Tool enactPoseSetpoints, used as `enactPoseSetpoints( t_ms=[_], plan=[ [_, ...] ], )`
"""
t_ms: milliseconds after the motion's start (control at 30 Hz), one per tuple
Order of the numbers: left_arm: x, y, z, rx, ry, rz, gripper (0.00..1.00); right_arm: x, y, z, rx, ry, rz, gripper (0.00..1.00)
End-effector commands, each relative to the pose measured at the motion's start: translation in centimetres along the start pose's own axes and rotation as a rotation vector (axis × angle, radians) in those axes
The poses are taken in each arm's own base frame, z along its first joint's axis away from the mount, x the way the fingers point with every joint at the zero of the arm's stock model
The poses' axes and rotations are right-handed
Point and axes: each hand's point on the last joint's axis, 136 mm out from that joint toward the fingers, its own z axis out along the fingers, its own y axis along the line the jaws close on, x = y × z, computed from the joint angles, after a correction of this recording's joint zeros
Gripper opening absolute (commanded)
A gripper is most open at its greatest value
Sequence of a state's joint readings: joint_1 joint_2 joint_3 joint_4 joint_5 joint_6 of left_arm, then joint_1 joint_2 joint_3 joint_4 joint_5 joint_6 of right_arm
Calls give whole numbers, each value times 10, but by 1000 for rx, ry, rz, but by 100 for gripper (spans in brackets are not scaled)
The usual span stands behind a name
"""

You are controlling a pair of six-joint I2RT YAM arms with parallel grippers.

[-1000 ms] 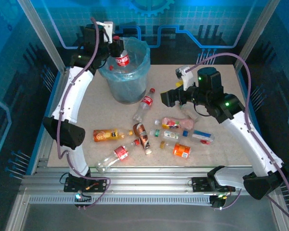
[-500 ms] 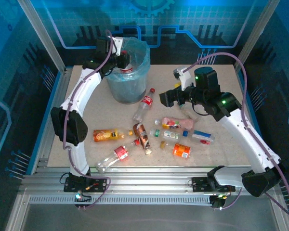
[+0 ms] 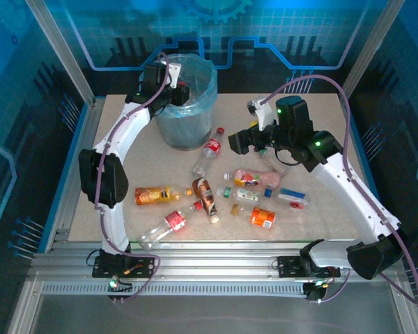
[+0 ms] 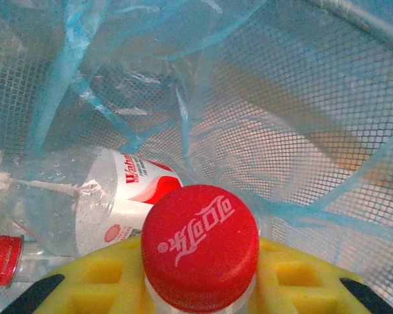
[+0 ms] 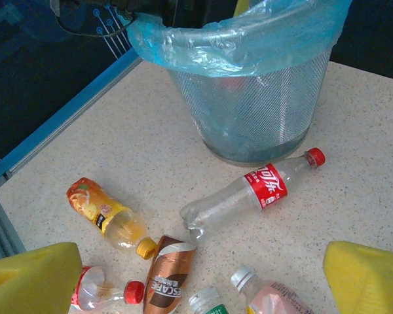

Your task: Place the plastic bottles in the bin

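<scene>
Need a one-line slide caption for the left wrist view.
Left gripper holds a red-capped bottle inside the bag-lined mesh bin, above a clear bottle lying there.

Top camera sits high behind my bases and looks down and forward over the whole table [image 3: 334, 125] from far off. Left wrist camera is just above the bin's mouth, very close to its mesh. It faces along my left fingers [image 4: 98, 284] past a red-capped bottle [image 4: 200, 239], probably tilted downward, but that's hard to tell. Right wrist camera hangs well above the table, fairly near, facing the bin obliquely. With the top view it shares the bin and the red-label bottle [image 5: 255, 190] lying just beside it.
</scene>
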State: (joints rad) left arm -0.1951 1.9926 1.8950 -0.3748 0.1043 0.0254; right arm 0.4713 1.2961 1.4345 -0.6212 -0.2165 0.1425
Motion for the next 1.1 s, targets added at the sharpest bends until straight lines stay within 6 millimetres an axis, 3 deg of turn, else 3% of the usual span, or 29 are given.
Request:
enactPoseSetpoints(
  t_ms=[0,33,100,167,333,567,900,1067],
  plan=[
    [7,7,5,25,10,-39,14,-3,7,0,-17,7,4,96],
    [3,6,2,30,0,-47,22,-3,7,0,-19,7,3,96],
    [-8,6,-6,37,-26,-68,48,-3,8,1,-21,9,5,96],
    [-17,5,-14,38,-48,-77,52,-4,8,1,-24,7,7,96],
    [-43,-3,-37,59,-114,-87,53,-4,8,4,-28,10,12,96],
    [-64,-13,-62,87,-165,-112,52,-5,9,8,-38,14,18,96],
    [-109,-31,-131,110,-303,-86,52,-8,12,18,-57,28,38,95],
    [-118,-39,-164,114,-351,-69,52,-7,12,20,-49,39,60,95]
  ],
)
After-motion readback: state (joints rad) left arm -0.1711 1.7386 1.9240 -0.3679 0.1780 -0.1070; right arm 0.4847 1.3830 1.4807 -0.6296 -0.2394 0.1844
